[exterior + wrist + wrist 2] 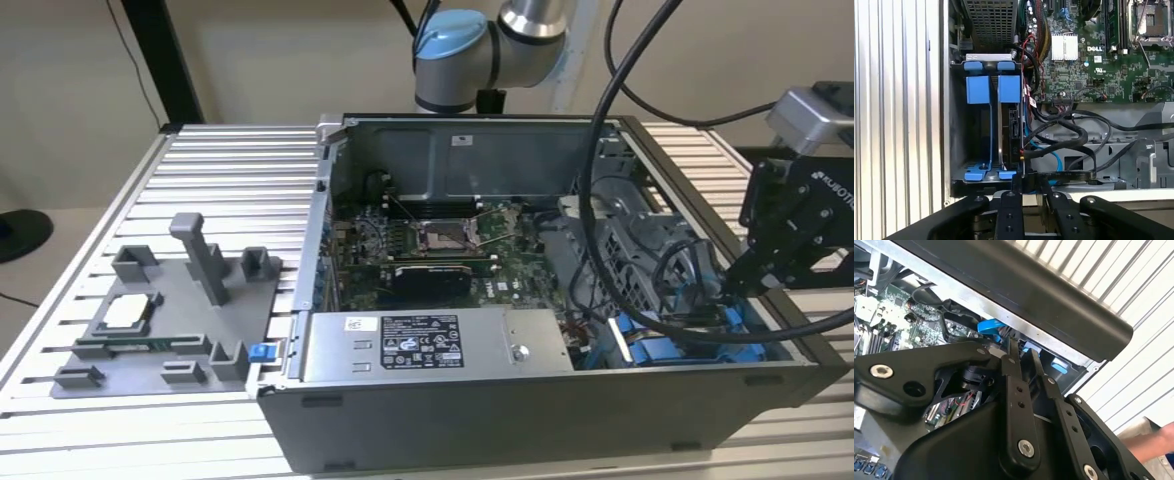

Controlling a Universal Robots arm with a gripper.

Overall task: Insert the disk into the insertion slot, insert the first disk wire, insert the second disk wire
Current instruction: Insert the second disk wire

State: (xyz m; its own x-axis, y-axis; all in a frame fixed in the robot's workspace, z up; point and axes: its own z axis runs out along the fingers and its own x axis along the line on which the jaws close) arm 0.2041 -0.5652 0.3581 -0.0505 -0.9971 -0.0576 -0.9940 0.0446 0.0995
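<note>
While I hang over the open computer case [534, 420], the gripper [738, 280] sits at the drive-bay corner, at the exterior view's right. My jaws stand close together with a narrow gap. Whether they pinch anything, I cannot tell.

Disk [1013, 131] is down in the insertion slot [958, 145], standing on edge in its blue carrier [1009, 90], on the side nearer the motherboard [1089, 65]. A second blue carrier [978, 90] is just beside it, on the case-wall side; can't tell if that one holds a drive.

In the first wrist view the gripper [1030, 186] is right above the near end of the disk. A black cable [1069, 175] runs along the metal ledge up to the gripper. A light-blue cable [1056, 161] loops just beside that same end. A bundle of black cables [1069, 137] crosses between slot and motherboard. Can't tell whether any wire is plugged into the disk.

In the second wrist view the gripper [1021, 347] points at a blue tab [989, 327] under the case rim.

Perforated cage [990, 22] sits beyond the slot's far end. Power-supply box [441, 345] lies along the case's near wall in the exterior view. Grey fixture [160, 320] is on the slatted table [227, 170], well apart, at the exterior view's left. A person's arm [1149, 442] shows over the table beyond the case.
</note>
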